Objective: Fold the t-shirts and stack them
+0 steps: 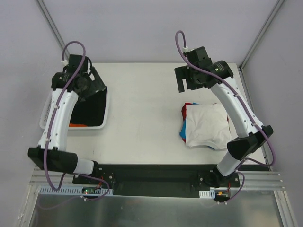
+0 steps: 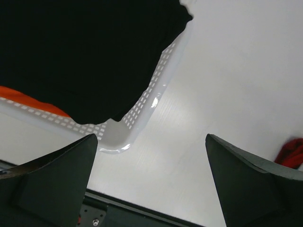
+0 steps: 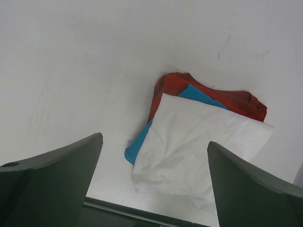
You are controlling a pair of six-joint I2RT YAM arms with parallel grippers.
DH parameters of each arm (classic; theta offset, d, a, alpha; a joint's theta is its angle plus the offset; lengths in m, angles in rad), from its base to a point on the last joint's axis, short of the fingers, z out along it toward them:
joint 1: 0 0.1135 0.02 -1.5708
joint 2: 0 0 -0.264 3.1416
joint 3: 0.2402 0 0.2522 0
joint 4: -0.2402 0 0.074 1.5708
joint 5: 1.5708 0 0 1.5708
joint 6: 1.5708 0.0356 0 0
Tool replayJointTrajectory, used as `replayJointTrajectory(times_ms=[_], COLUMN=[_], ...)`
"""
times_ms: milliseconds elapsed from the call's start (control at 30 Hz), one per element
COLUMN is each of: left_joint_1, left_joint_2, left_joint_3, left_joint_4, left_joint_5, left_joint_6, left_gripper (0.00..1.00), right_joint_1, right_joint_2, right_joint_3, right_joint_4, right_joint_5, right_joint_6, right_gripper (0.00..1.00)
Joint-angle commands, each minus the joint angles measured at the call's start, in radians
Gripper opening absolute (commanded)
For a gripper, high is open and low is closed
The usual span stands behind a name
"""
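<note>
From above, I had the left claw (image 1: pixel 94 81) hanging spread and empty over the far corner of the basket (image 1: pixel 47 112) at the left of the worktop (image 1: pixel 142 104). In the basket the black shirt (image 1: pixel 90 108) lay heaped, with an orange shirt (image 1: pixel 78 125) peeking out at the near edge. The right claw (image 1: pixel 184 84), likewise released and holding nothing, hovered just beyond the stack on the right. That stack had the white shirt (image 1: pixel 206 124) on top, with the blue shirt (image 1: pixel 182 135) and red shirt (image 1: pixel 185 109) showing beneath.

I judged the black one was next. The way to do it well was to pinch a single edge and lift it clear of the rim so the orange one was not dragged along. It could then be spread on the bare stretch between basket and stack.

The left wrist view showed what the arm hid from above — the black cloth reaching the mesh wall and seemingly lapping over it, an easy edge to take.

The right wrist view showed the layering plainly: the white fold sat askew, blue sticking out along one side, red beyond the far end.
</note>
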Motion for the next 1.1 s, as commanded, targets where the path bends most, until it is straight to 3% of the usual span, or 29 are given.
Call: replayJointTrajectory(times_ms=[0,100,200,267,333,433,567,733,867,967,1067], left_joint_1=[0.008,0.008,0.006,0.006,0.006,0.008,0.006,-0.003,-0.012,-0.012,0.029], left_joint_2=[0.139,0.201,0.273,0.278,0.273,0.271,0.291,0.19,-0.033,-0.187,-0.2], left_joint_3=[-0.06,-0.014,0.109,0.117,0.112,0.098,0.057,-0.114,-0.239,-0.313,-0.32], left_joint_4=[-0.127,-0.139,-0.174,-0.161,-0.141,-0.102,-0.102,-0.054,-0.027,-0.019,-0.079], left_joint_5=[0.028,0.081,0.152,0.154,0.161,0.225,0.273,0.304,0.197,0.013,-0.021], left_joint_6=[-0.028,-0.035,-0.025,-0.043,-0.064,-0.058,-0.035,-0.055,-0.06,-0.06,-0.045], left_gripper=[0.99,0.99,0.99,0.99,0.99,0.99,0.99,0.99,0.99,0.99,0.99], right_joint_1=[0.0,0.002,0.012,0.015,0.008,-0.011,-0.009,-0.008,-0.005,-0.005,0.0], right_joint_2=[0.061,0.034,-0.086,-0.211,-0.287,-0.338,-0.281,-0.189,-0.169,-0.149,-0.117], right_joint_3=[0.093,0.105,0.027,-0.159,-0.312,-0.374,-0.325,-0.259,-0.26,-0.256,-0.224], right_joint_4=[-0.105,-0.105,-0.026,0.115,0.186,0.206,0.068,-0.047,-0.059,-0.056,-0.056], right_joint_5=[-0.048,-0.056,0.118,0.248,0.33,0.205,0.144,0.107,0.078,0.035,-0.004], right_joint_6=[-0.005,-0.017,0.003,0.027,0.167,0.143,0.166,0.166,0.163,0.161,0.161], right_gripper=[0.96,0.96,0.96,0.96,0.96,0.96,0.96,0.96,0.96,0.96,0.96])
